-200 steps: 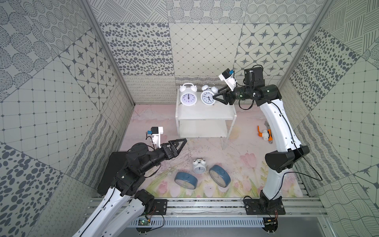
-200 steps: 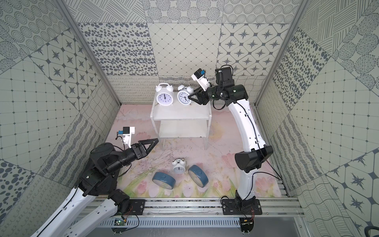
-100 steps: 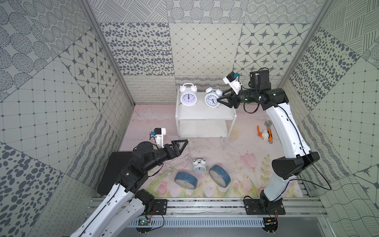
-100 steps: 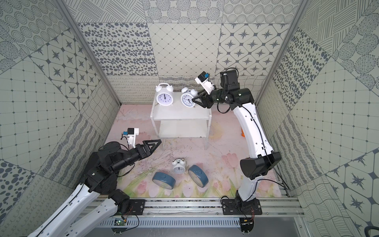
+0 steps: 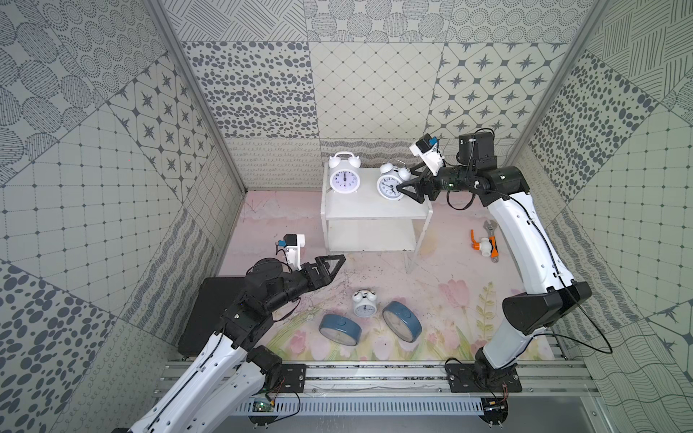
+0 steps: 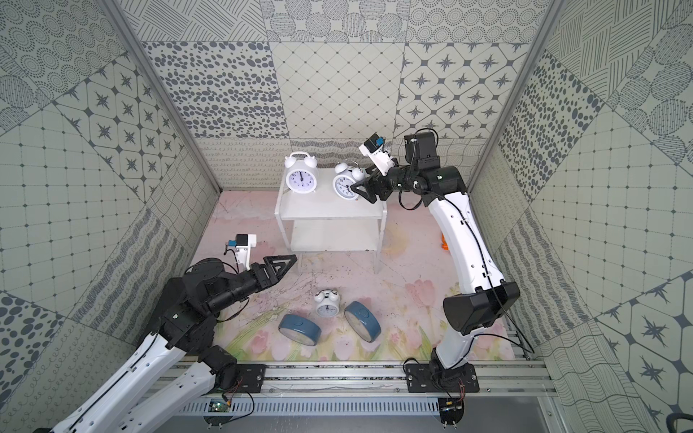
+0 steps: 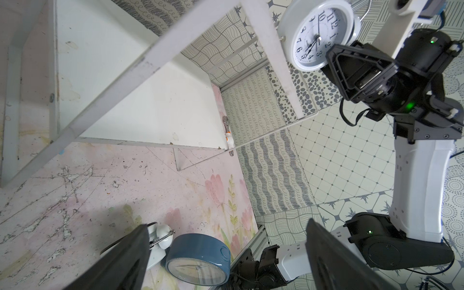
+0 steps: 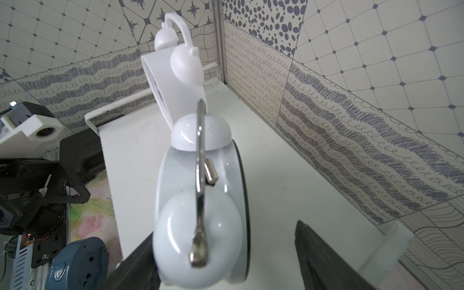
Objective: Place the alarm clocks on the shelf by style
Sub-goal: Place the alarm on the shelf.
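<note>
Since a second ago the right fingers (image 8: 326, 263) have spread off the twin-bell clock (image 5: 390, 183) they were pinching, and the right arm has swung outward.

Nearest, the left fingers (image 7: 120, 263) hang wide apart and empty above the desk (image 5: 450, 285), short of the shelf (image 5: 375, 213). Just past them a third white clock (image 5: 364, 304) sits on the desk between two blue clocks (image 5: 340, 329) (image 5: 402, 325), all three yet to be shelved. The shelf's lower tier (image 5: 371, 236) is bare.

Farther back, on the top tier, the freed clock stands upright near the right rim, apart from its twin (image 5: 344, 177).

The step in hand looks to be the release. In the right wrist view one finger is well clear of the case. The other sits close against a bell (whether it touches I cannot tell). To finish cleanly, the fingers should probably back straight out along their own line with no sideways sweep, since a nudge could tip the clock toward the low rim or into its neighbour. Lifting before retreating risks catching the handle.

The clock has a glossy white round case with a dark back edge. It carries two domed bells and a thin chrome handle arching over them. Its pale face has black numerals and looks toward the front.
</note>
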Controlling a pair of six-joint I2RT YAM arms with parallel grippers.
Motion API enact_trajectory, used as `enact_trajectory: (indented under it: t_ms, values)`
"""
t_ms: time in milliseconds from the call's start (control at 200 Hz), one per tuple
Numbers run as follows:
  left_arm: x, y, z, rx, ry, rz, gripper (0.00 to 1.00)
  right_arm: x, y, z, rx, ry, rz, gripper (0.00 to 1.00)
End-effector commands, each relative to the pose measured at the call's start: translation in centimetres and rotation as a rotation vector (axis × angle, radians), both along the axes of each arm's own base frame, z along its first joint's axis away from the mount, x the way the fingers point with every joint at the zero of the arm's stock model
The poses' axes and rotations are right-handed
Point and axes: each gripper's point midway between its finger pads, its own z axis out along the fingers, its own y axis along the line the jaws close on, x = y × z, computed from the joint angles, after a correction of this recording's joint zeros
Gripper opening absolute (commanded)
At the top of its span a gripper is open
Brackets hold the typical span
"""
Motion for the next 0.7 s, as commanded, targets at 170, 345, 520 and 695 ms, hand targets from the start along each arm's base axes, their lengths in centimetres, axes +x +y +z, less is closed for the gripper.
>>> enact_trajectory:
  t_ms: [170,345,520,695]
  values:
    - [0.3,-0.4,2.3,-0.049,-0.078,-0.018,1.0,0.2,-2.3,2.8,-0.007,-0.13,-0.092,0.87]
    - [0.2,-0.3,2.4,-0.052,-0.08,-0.016,1.0,0.5,-2.5,2.9,0.004,-0.124,-0.106,0.87]
    - [0.1,-0.2,2.6,-0.053,-0.087,-0.015,1.0,0.2,-2.6,2.9,0.017,-0.111,-0.106,0.87]
    - [0.1,-0.3,2.3,-0.043,-0.071,-0.019,1.0,-2.0,-3.0,5.3,0.082,-0.121,-0.154,0.89]
